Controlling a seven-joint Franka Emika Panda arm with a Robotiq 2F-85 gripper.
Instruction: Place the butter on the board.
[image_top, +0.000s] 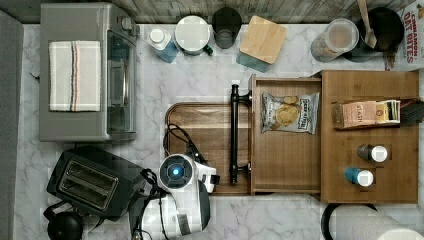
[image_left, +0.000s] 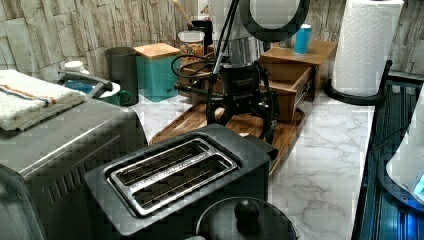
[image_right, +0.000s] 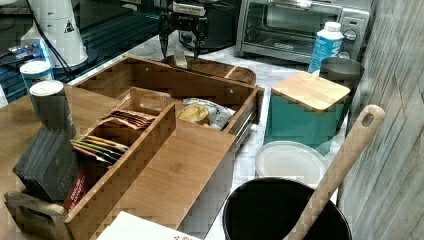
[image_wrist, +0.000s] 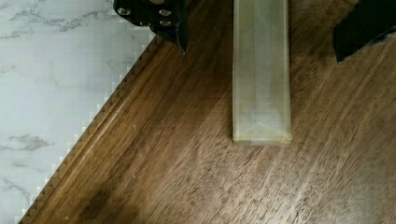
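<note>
The butter (image_wrist: 261, 79), a pale wrapped stick, lies flat on the dark-brown wooden board (image_wrist: 187, 177), close to the board's rimmed edge. My gripper (image_wrist: 261, 49) is open, one black finger on each side of the stick and neither touching it. In the right view the gripper (image_right: 180, 52) hangs just over the butter (image_right: 180, 60) at the board's (image_right: 240, 73) far end by the toaster. The top view has the arm's white wrist (image_top: 176, 172) covering the lower left corner of the board (image_top: 210, 125). In the left view the gripper (image_left: 245, 107) stands over the board (image_left: 287, 137).
An open wooden drawer (image_top: 285, 145) holding a chip bag (image_top: 290, 112) overlaps the board's right side in the top view, its black handle (image_top: 234, 135) above the board. A black toaster (image_top: 92, 182) and a toaster oven (image_top: 85, 72) stand to the top view's left. Bare marble (image_top: 200, 75) lies behind.
</note>
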